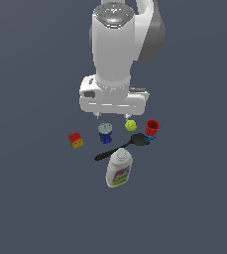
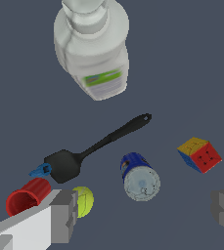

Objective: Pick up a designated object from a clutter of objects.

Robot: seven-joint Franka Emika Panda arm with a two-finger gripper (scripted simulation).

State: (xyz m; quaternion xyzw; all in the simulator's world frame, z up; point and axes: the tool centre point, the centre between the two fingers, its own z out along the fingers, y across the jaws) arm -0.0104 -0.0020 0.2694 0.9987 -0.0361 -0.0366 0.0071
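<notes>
The black spatula (image 1: 121, 147) (image 2: 96, 147) lies flat on the dark floor, its wide head toward the red cup (image 1: 152, 127) (image 2: 28, 196) and its slim handle pointing past the white bottle. My gripper (image 1: 111, 116) (image 2: 145, 215) hangs above the clutter, over the blue can (image 1: 105, 133) (image 2: 139, 177), open and holding nothing. Its grey fingertips (image 2: 64, 215) frame the can and the yellow-green ball (image 1: 130, 125) (image 2: 83, 200). The spatula is apart from the fingers, on the far side of the can from them.
A white labelled bottle (image 1: 119, 168) (image 2: 92, 49) stands just beyond the spatula's handle. A red-and-yellow cube (image 1: 76, 140) (image 2: 199, 154) sits off to the exterior view's left. A tiny blue piece (image 2: 40, 170) touches the spatula's head beside the cup.
</notes>
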